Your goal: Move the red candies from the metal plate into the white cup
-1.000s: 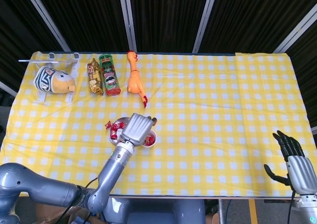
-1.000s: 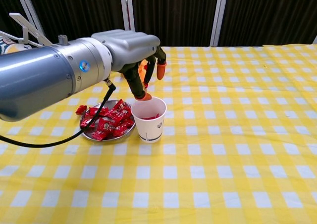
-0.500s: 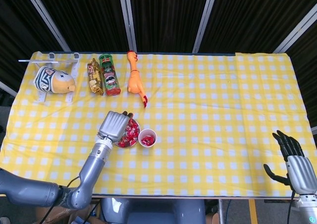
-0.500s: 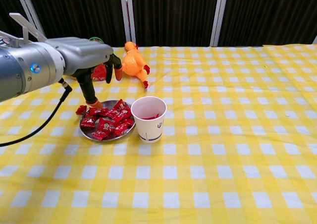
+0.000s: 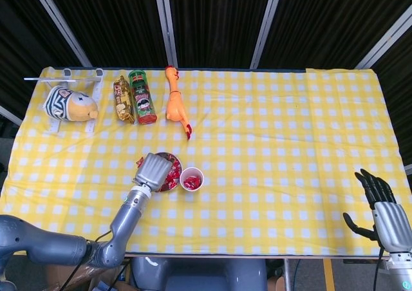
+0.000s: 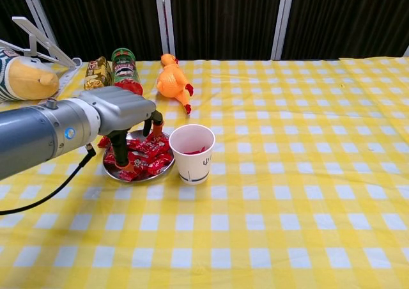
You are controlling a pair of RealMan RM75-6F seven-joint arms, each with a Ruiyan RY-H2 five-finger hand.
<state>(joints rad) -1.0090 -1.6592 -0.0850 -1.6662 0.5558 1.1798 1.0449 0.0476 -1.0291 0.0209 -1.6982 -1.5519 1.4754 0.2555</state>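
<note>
The metal plate [image 6: 152, 176] holds a heap of red candies [image 6: 148, 152], just left of the white cup [image 6: 192, 153], which has a few red candies inside. My left hand [image 6: 121, 113] is lowered over the plate, fingers pointing down into the heap, thumb at the near side and the others at the far side; nothing is plainly pinched. From the head view, the left hand [image 5: 153, 170] covers most of the plate [image 5: 168, 154] beside the cup [image 5: 192, 178]. My right hand [image 5: 385, 215] hovers open at the table's front right corner.
One red candy [image 6: 103, 141] lies on the cloth left of the plate. An orange rubber chicken [image 6: 172, 82], a green chips can [image 6: 124, 68], a snack pack [image 6: 97, 73] and a plush toy [image 6: 24, 79] on a rack stand along the back left.
My left hand swung left from above the cup to the plate, then dropped until its fingers reached the candy heap. The right hand has stayed still.
</note>
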